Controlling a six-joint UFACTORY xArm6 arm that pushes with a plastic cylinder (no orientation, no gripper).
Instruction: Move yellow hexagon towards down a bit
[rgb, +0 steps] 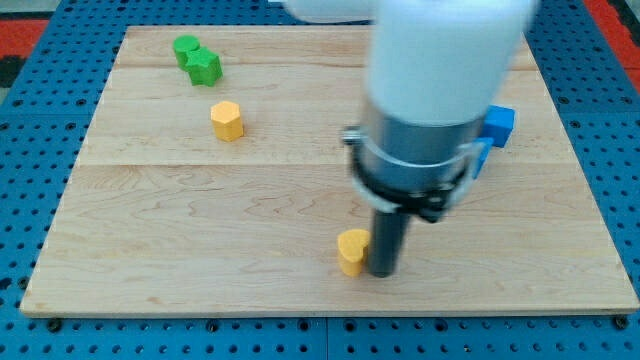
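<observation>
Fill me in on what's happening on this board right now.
My tip rests on the wooden board, close against the right side of a yellow block near the view's bottom. The yellow hexagon I am meant to nudge down sits apart, up to the left. Two green blocks lie together near the top left, and blue blocks sit partly hidden behind my arm on the right.

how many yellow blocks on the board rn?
2. Yellow hexagon at upper left; another yellow block near bottom centre, just left of my tip. The arm could hide more.

Wooden board (250, 190) on blue pegboard (40, 120)
</observation>
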